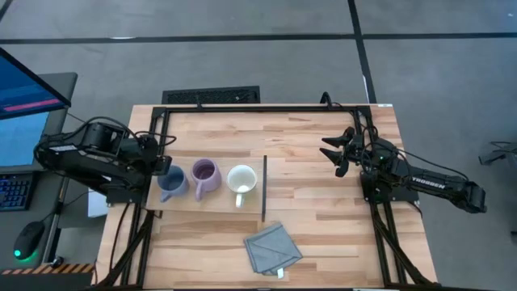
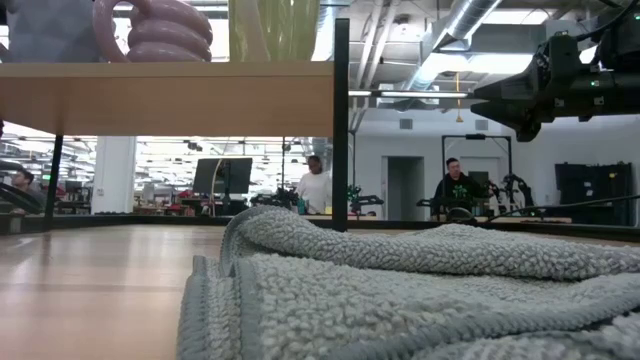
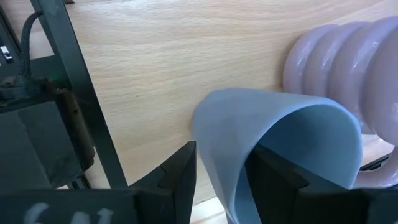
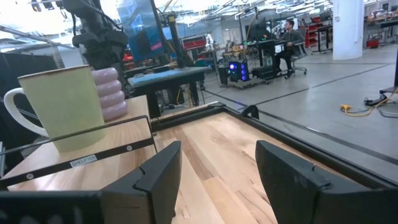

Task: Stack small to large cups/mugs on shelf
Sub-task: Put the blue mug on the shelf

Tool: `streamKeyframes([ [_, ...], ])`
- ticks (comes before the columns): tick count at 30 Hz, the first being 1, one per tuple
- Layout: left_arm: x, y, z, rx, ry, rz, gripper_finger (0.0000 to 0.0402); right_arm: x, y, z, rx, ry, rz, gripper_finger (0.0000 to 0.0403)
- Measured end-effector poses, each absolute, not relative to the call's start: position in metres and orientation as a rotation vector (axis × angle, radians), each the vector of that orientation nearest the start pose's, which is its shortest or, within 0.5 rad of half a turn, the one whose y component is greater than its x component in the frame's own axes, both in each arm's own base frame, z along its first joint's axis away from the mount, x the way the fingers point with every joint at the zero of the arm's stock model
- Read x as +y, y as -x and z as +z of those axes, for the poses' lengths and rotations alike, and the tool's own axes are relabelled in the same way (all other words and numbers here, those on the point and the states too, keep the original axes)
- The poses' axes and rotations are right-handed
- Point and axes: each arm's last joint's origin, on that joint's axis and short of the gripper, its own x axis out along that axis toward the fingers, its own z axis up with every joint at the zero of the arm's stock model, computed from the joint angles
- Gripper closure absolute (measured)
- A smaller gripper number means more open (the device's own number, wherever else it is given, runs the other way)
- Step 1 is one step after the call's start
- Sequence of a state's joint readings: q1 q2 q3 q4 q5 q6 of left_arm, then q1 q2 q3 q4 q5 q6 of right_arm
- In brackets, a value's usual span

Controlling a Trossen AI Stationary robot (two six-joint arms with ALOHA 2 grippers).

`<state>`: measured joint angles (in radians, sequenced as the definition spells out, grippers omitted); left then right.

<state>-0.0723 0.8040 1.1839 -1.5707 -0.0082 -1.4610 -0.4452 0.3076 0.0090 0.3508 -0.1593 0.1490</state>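
Blue-grey mug [image 3: 280,149] has its rim between your left gripper's parted fingers only in the wrist view, while overhead your right gripper [image 1: 338,152] waits spread apart.

Three mugs [image 1: 204,179] in a row on the shelf [image 1: 212,204] (upright panel [image 1: 265,187] at right), cloth [image 1: 271,249] in front.

At frame centre the slatted wood surface [image 1: 323,202] carries the shelf [image 1: 206,206], holding blue-grey [image 1: 170,184], purple [image 1: 204,176] and white mugs [image 1: 241,181]; a grey cloth [image 1: 272,249] lies lower centre.
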Motion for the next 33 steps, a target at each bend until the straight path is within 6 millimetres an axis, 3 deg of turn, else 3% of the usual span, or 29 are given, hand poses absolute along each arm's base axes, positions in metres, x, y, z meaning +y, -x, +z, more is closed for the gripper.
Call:
streamKeyframes([
  [33, -0.006, -0.067, 0.353, 0.973, 1.353, 0.809, 0.0278, -0.046, -0.107, 0.171, -0.043, -0.138, -0.283, 0.0173],
])
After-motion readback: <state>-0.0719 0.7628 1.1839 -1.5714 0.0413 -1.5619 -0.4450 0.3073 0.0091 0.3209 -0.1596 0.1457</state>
